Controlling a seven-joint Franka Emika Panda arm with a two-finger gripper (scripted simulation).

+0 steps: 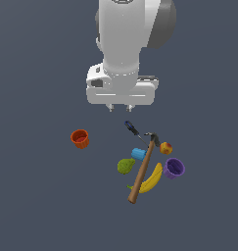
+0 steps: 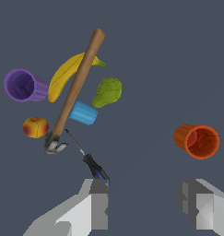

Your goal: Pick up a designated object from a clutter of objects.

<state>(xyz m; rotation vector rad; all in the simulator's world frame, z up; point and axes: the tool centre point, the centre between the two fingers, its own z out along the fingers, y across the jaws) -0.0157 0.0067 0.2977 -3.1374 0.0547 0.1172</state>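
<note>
The designated object, a small orange-red ribbed cup, stands apart from the clutter, on the exterior view's left. My gripper hangs open and empty high above the floor, nearer the clutter than the cup. The clutter of objects lies in one group: a wooden-handled hammer, a banana, a green pear, an apple, a purple cup, a blue cup and a dark screwdriver.
The hammer lies across the blue cup and the banana. The screwdriver's handle sits close to one fingertip in the wrist view. A bare dark floor surrounds everything.
</note>
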